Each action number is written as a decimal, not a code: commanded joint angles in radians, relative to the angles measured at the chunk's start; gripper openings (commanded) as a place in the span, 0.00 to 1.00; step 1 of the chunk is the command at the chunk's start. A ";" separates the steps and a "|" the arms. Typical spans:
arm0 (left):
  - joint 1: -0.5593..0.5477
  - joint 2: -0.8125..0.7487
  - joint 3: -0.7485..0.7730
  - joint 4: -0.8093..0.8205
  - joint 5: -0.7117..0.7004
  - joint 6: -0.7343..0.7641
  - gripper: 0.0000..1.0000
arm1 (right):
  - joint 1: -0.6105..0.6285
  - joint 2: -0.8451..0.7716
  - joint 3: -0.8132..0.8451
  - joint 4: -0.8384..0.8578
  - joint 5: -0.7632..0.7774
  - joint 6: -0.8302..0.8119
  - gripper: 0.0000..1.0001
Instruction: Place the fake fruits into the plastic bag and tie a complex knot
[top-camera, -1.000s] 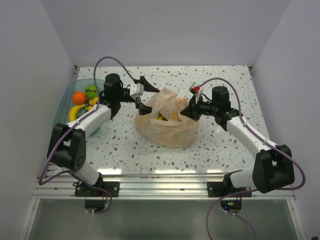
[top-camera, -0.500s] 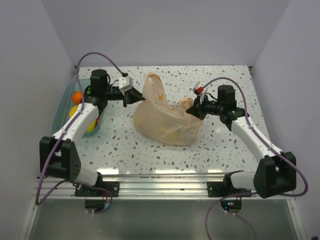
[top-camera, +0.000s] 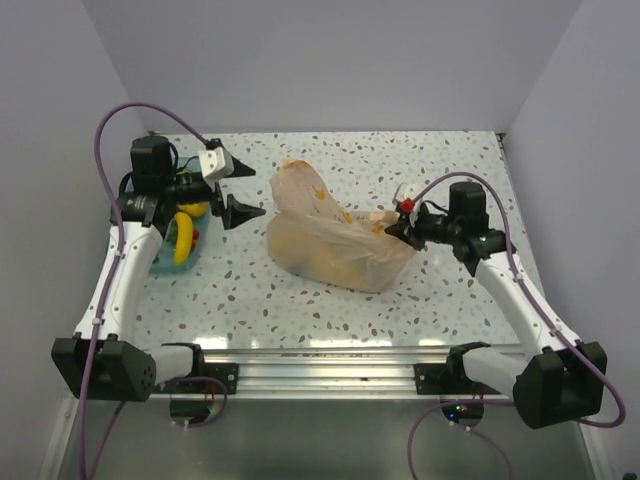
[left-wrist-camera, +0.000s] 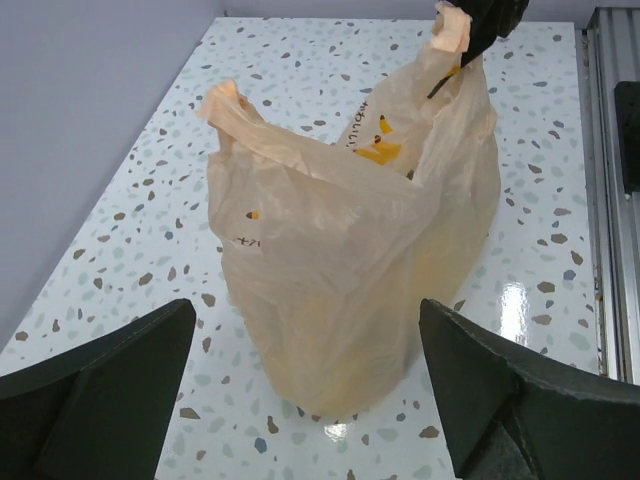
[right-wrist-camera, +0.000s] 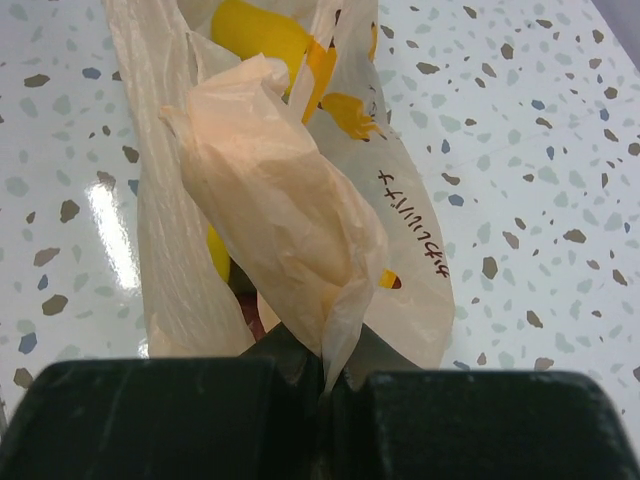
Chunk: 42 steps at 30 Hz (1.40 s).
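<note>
While the right gripper (top-camera: 393, 228) clamps a handle (right-wrist-camera: 280, 220) of the plastic bag (top-camera: 330, 250), the left gripper (top-camera: 246, 188) hangs wide apart, empty, near it.

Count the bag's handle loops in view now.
2. The free handle stands up on the plastic bag's side toward the left arm; the second handle is pinched between the right fingers.

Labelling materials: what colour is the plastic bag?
The plastic bag is translucent peach-orange; the left wrist view shows it best.
</note>
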 joint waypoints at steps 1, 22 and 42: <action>-0.032 0.043 0.097 0.093 0.007 -0.143 1.00 | 0.009 -0.026 -0.019 -0.024 -0.026 -0.081 0.00; -0.243 0.235 0.079 0.624 -0.059 -0.638 0.90 | 0.106 -0.035 -0.092 -0.012 0.035 -0.212 0.00; -0.069 0.126 -0.450 0.431 -0.727 -0.599 0.00 | 0.138 -0.014 -0.231 -0.085 0.216 -0.470 0.00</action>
